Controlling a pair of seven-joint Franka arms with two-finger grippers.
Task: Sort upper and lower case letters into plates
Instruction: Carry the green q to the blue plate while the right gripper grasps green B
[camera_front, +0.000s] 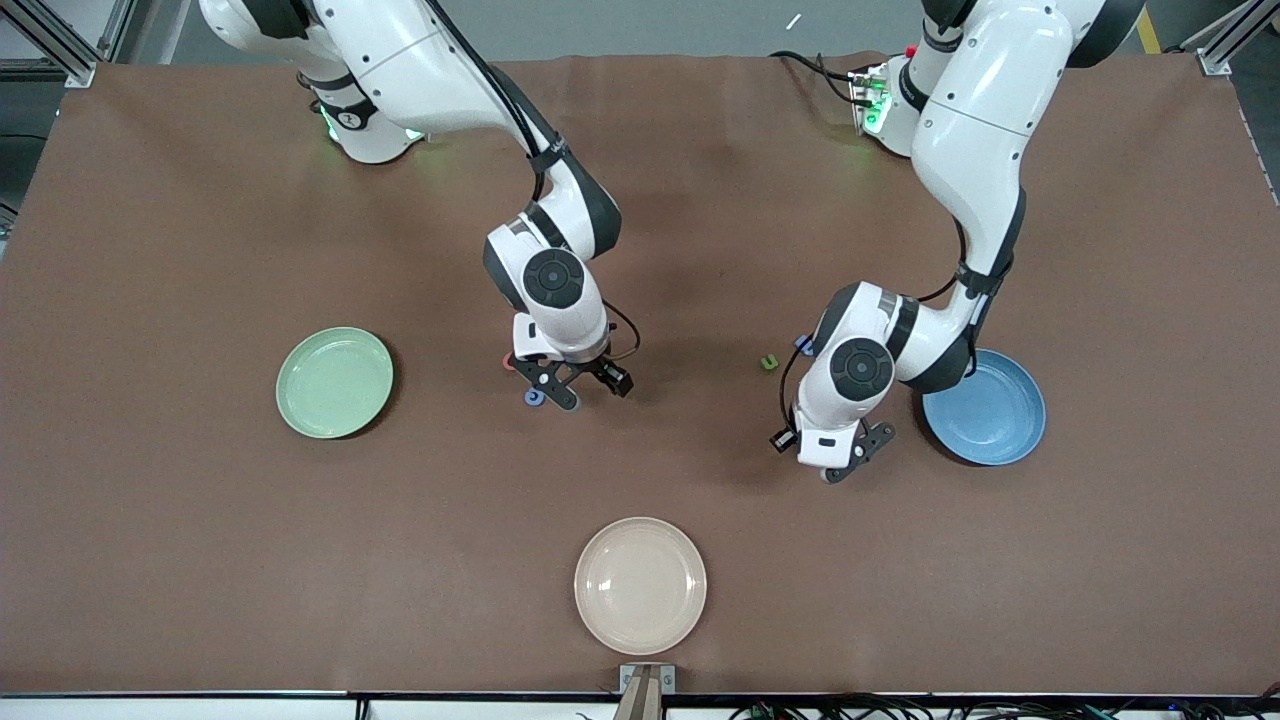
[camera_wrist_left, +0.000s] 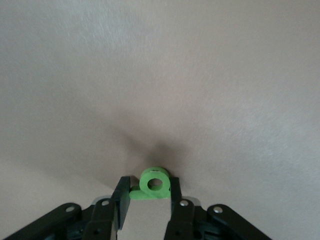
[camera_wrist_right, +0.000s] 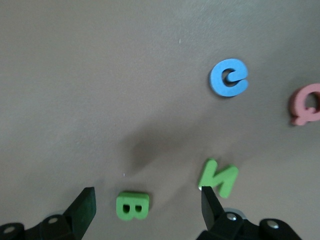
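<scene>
My left gripper (camera_front: 850, 460) is shut on a small green letter with a round hole (camera_wrist_left: 154, 173). It holds it low over bare table beside the blue plate (camera_front: 995, 420). My right gripper (camera_front: 580, 385) is open, low over a cluster of letters. In the right wrist view a green B (camera_wrist_right: 132, 205) lies between its fingers, with a green N (camera_wrist_right: 218, 177), a blue e (camera_wrist_right: 228, 77) and a red Q (camera_wrist_right: 306, 103) close by. The pale green plate (camera_front: 334, 382) is empty, toward the right arm's end. A green letter (camera_front: 769, 362) and a blue one (camera_front: 803, 345) lie beside the left arm.
A cream plate (camera_front: 640, 585) sits empty near the front edge of the brown table. The red letter (camera_front: 508, 362) and a blue letter (camera_front: 534, 398) show beside the right gripper in the front view. The blue plate is partly covered by the left arm.
</scene>
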